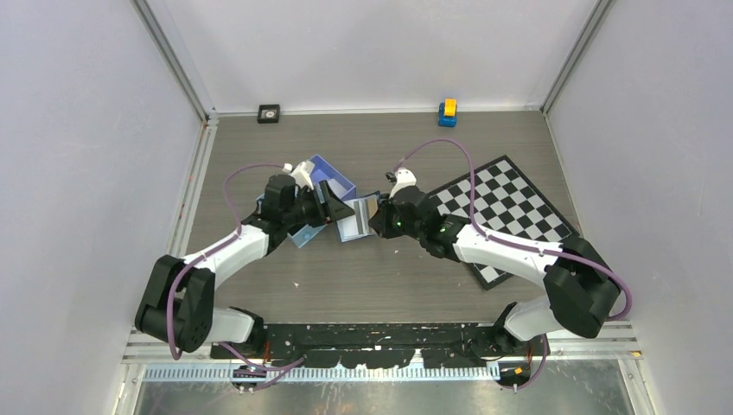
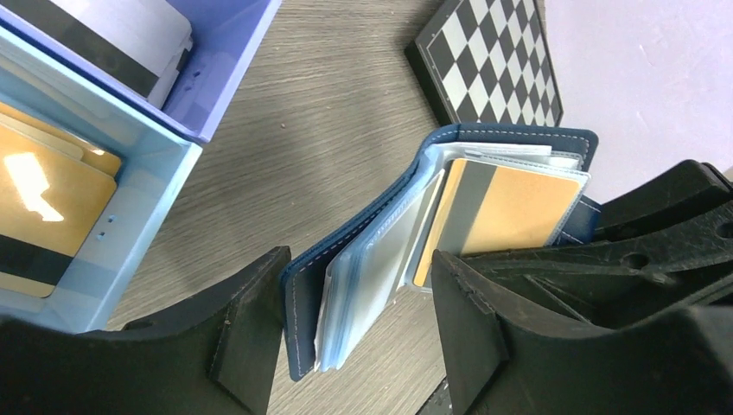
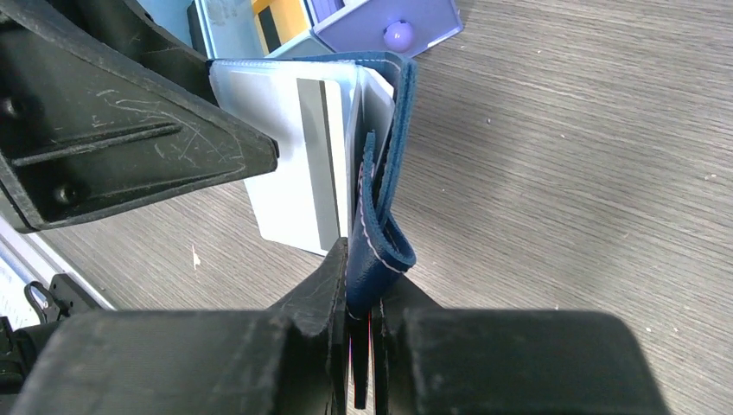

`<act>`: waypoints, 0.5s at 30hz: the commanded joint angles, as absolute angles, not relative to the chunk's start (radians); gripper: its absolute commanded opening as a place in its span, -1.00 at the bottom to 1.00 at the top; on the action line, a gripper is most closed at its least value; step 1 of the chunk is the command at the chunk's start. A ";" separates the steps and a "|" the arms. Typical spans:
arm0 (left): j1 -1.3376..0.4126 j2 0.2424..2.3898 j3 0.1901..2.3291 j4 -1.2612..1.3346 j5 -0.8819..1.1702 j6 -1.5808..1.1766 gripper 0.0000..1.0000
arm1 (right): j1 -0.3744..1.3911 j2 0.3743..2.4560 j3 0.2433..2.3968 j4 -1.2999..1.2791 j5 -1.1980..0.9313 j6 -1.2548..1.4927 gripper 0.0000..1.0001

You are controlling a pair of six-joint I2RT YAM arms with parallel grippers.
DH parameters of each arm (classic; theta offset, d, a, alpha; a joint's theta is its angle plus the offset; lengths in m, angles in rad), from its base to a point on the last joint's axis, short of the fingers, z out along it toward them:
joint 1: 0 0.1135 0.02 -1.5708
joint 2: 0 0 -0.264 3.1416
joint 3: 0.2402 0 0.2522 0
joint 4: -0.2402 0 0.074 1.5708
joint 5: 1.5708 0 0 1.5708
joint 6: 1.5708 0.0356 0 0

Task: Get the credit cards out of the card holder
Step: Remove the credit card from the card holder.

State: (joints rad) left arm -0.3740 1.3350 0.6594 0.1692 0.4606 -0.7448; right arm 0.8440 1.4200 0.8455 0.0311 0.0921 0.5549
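Right pincer [image 3: 367, 346]: narrow, clamped on one navy cover of the card holder [image 3: 399, 130], which stands on edge, opened like a book.
Left pincer [image 2: 359, 255]: jaws partly apart, straddling the holder's clear sleeves and the credit cards [image 2: 519, 212]. Whether its fingers press them cannot be told.
Foremost card: orange-gold with a grey stripe, projecting from its sleeve, close beside one finger.
Adjacent on the counter [image 2: 328, 130]: light-blue tray [image 2: 147, 199] containing gold cards; checkerboard [image 2: 493, 60] beyond the holder.

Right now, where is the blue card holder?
The card holder is mid-table in the top view, pinched by the right gripper, between the tray on the left and the checkerboard on the right.
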 commanded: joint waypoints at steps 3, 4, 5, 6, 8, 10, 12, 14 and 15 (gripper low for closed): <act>-0.367 1.314 0.644 0.319 0.565 -0.782 0.15 | 0.835 1.372 0.875 0.134 0.024 0.569 -0.99; -0.366 1.311 0.642 0.324 0.568 -0.782 0.05 | 0.825 1.370 0.868 0.149 -0.003 0.581 -0.99; -0.362 1.308 0.637 0.334 0.571 -0.783 -0.03 | 0.806 1.369 0.859 0.165 -0.039 0.595 -0.99; -0.357 1.304 0.632 0.339 0.572 -0.785 -0.14 | 0.786 1.368 0.848 0.184 -0.071 0.612 -0.99; -0.343 1.288 0.617 0.356 0.573 -0.793 -0.38 | 0.747 1.368 0.824 0.236 -0.145 0.653 -0.99; -0.331 1.273 0.607 0.370 0.581 -0.801 -0.64 | 0.715 1.370 0.802 0.285 -0.202 0.686 -0.99; -0.326 1.259 0.603 0.373 0.582 -0.802 -0.80 | 0.692 1.378 0.786 0.323 -0.238 0.711 -0.99; -0.324 1.249 0.600 0.372 0.579 -0.802 -1.00 | 0.670 1.387 0.775 0.341 -0.258 0.733 -0.98; -0.324 1.245 0.598 0.371 0.578 -0.802 -1.00 | 0.659 1.391 0.771 0.342 -0.258 0.742 -0.90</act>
